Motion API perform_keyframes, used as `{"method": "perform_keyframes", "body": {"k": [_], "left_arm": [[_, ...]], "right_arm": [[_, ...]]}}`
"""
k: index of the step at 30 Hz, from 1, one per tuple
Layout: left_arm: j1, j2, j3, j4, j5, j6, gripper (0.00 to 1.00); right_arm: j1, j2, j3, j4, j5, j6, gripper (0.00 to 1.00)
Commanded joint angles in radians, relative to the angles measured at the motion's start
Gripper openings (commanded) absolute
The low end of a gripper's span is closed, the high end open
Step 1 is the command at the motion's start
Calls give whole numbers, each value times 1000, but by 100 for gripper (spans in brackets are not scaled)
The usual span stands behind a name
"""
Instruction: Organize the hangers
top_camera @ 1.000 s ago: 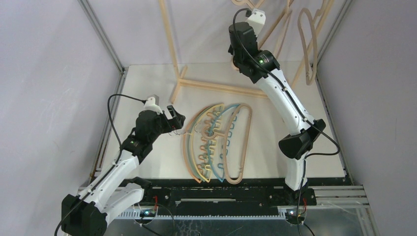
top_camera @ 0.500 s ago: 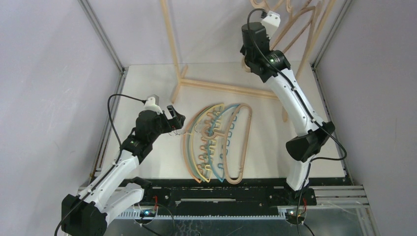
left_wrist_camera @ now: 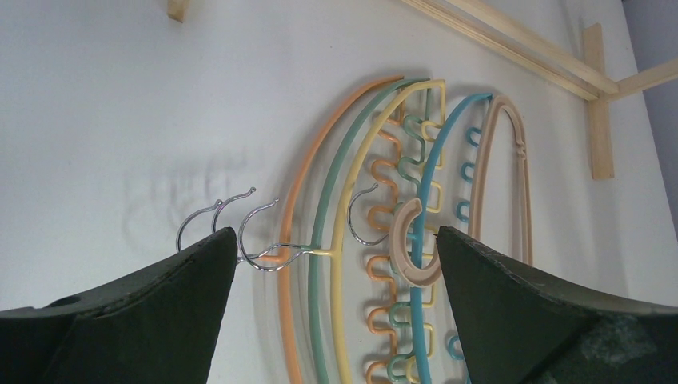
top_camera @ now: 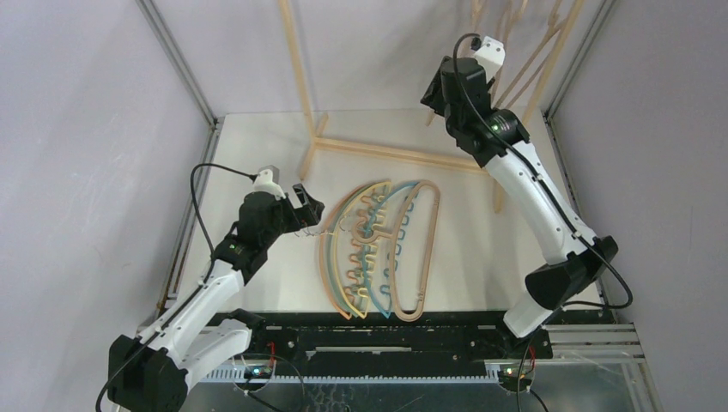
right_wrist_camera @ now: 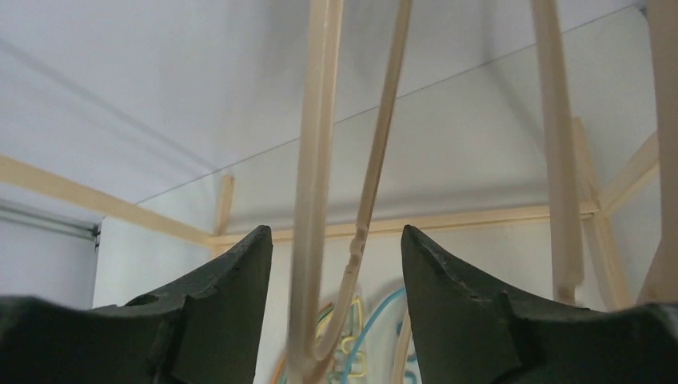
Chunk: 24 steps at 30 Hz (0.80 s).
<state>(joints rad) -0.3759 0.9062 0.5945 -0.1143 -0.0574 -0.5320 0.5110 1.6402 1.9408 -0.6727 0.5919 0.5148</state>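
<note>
- Left claw (left_wrist_camera: 336, 240) — jaws wide, holding nothing; it hovers over the metal hooks (left_wrist_camera: 216, 220) at the left side of the pile of hangers (top_camera: 378, 249), which lies flat on the white surface (top_camera: 257, 154) in the middle of the overhead frame
- In the pile, from left to right in the left wrist view: orange hanger (left_wrist_camera: 308, 172); green hanger (left_wrist_camera: 334, 180); yellow hanger (left_wrist_camera: 361, 156); teal hanger (left_wrist_camera: 438, 148); pale wooden loop hanger (left_wrist_camera: 524, 200) — nested close, wavy inner edges overlapping
- Right claw (right_wrist_camera: 336, 236) — raised at the upper right of the overhead frame, jaws apart; a hanging wooden hanger (right_wrist_camera: 313, 200) runs down between the fingers, and I see neither finger pressing on it
- Wooden rack (top_camera: 296, 69) stands at the back; its foot bar lies across the upper middle of the surface
</note>
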Motion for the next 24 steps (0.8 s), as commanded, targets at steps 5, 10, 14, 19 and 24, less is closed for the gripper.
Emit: {"method": "perform_keyframes", "body": {"k": [5, 10, 14, 19, 24], "left_arm": [[-6, 15, -4, 53, 7, 11, 100], [-6, 26, -1, 53, 9, 10, 100], [-6, 28, -1, 52, 6, 12, 100], [-6, 32, -2, 51, 4, 12, 99], [-6, 39, -1, 53, 7, 9, 100]], "right_arm": [[108, -185, -94, 128, 13, -84, 70], [240, -270, -171, 160, 153, -169, 74], [359, -340, -263, 210, 335, -268, 83], [410, -428, -367, 169, 464, -272, 86], [447, -503, -454, 52, 515, -195, 86]]}}
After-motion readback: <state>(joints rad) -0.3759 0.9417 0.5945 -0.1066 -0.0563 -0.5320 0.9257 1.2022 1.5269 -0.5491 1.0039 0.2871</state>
